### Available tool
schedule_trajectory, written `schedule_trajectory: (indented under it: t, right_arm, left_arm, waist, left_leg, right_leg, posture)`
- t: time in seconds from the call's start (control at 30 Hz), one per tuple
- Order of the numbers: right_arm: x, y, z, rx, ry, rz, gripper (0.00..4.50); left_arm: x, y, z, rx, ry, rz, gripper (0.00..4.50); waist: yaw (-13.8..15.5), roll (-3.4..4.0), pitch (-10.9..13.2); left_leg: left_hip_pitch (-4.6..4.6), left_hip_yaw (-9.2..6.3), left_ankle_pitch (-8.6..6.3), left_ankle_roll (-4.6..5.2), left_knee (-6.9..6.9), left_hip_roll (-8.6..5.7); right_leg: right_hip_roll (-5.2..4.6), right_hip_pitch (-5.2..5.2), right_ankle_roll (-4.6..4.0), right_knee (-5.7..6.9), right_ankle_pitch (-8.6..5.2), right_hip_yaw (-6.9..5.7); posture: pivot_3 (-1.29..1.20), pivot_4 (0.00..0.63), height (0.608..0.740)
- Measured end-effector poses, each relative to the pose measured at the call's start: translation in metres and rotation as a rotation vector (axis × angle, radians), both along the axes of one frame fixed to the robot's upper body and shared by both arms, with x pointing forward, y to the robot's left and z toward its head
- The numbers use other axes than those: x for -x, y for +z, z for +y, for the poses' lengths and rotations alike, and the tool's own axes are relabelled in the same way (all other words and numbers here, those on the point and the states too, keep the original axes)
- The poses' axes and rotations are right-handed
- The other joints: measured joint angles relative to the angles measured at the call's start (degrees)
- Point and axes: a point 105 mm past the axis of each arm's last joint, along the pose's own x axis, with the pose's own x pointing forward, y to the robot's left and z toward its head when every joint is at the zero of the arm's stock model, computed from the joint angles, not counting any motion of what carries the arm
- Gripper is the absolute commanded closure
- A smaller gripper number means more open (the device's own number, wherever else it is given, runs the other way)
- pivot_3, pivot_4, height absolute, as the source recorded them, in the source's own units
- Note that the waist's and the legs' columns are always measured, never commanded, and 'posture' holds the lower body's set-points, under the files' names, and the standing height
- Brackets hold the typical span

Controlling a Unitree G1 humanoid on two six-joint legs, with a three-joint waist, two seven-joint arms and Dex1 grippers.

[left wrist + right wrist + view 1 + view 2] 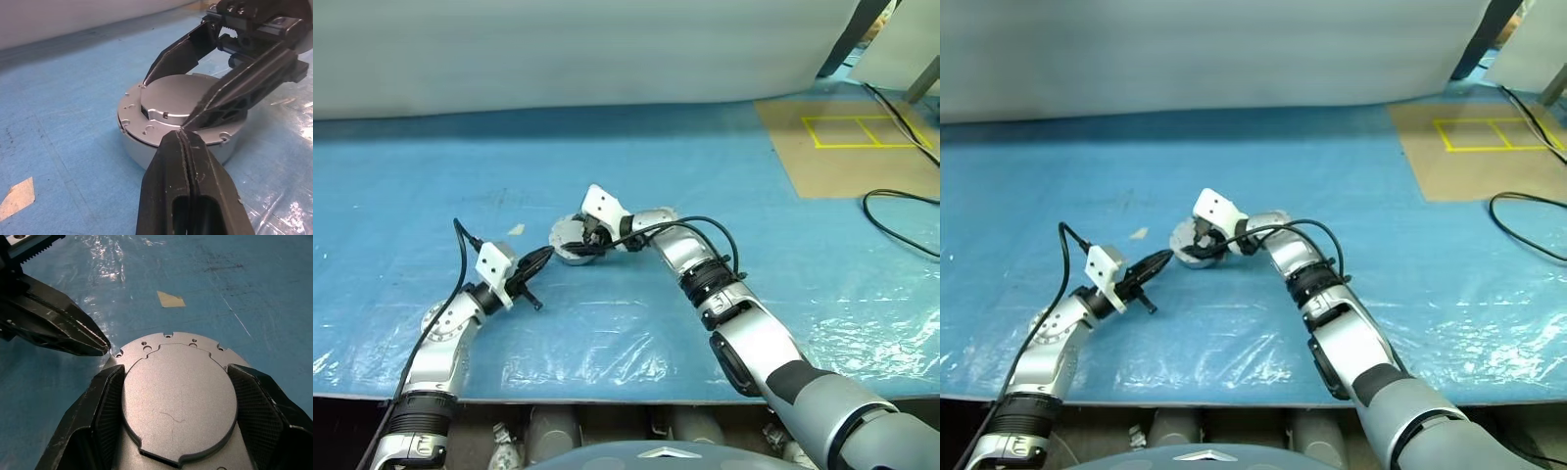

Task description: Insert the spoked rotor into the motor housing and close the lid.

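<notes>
Your lid already sits smooth-face-up on the motor housing mid-table — the right gripper straddles it, jaws spread, the left gripper clenched empty beside it — so seat it, then withdraw.

Both head views look forward and down from above the arms onto the blue-covered desk, far enough back to take in the motor housing with desk all around it. The left wrist view sits low and close, facing the housing's side and the lid. The right wrist view looks steeply down onto the same lid, closer yet. All four views share the housing.
</notes>
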Motion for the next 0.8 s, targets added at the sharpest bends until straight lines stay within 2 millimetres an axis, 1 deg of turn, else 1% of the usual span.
schedule_trajectory:
  t: [0.3, 0.47, 0.8]
  right_arm:
    - [-0.0009, -0.0016, 0.0027, -0.005, -0.012, -0.040, 1.52]
    - [-0.0049, -0.0040, 0.0035, -0.013, -0.041, -0.059, 1.52]
    - [-0.0056, -0.0038, 0.0036, -0.020, -0.025, -0.081, 1.52]
  left_arm:
    - [-0.0005, -0.0023, 0.0013, 0.000, 0.004, 0.005, 4.50]
    - [-0.0006, -0.0024, 0.0013, 0.000, 0.003, 0.005, 4.50]
    - [0.0009, -0.0029, 0.0022, 0.004, 0.000, 0.007, 4.50]
  waist:
    - [-0.2, 0.00, 0.0]
    - [-0.1, 0.00, 0.0]
    - [-0.1, 0.01, 0.0]
  left_leg:
    - [0.17, 0.06, 0.00, 0.01, 0.00, 0.01]
    - [0.59, 0.07, -0.11, 0.23, 0.01, 0.00]
    - [0.58, 0.06, -0.11, 0.23, 0.01, 0.01]
  right_leg:
    - [0.00, 0.05, -0.02, 0.04, -0.02, 0.07]
    - [-0.04, 0.15, -0.02, 0.24, -0.02, 0.15]
    - [-0.03, 0.11, -0.06, 0.31, 0.01, 0.15]
  posture:
    - [0.00, 0.150, 0.740]
    - [0.00, 0.150, 0.740]
    - [0.00, 0.150, 0.740]
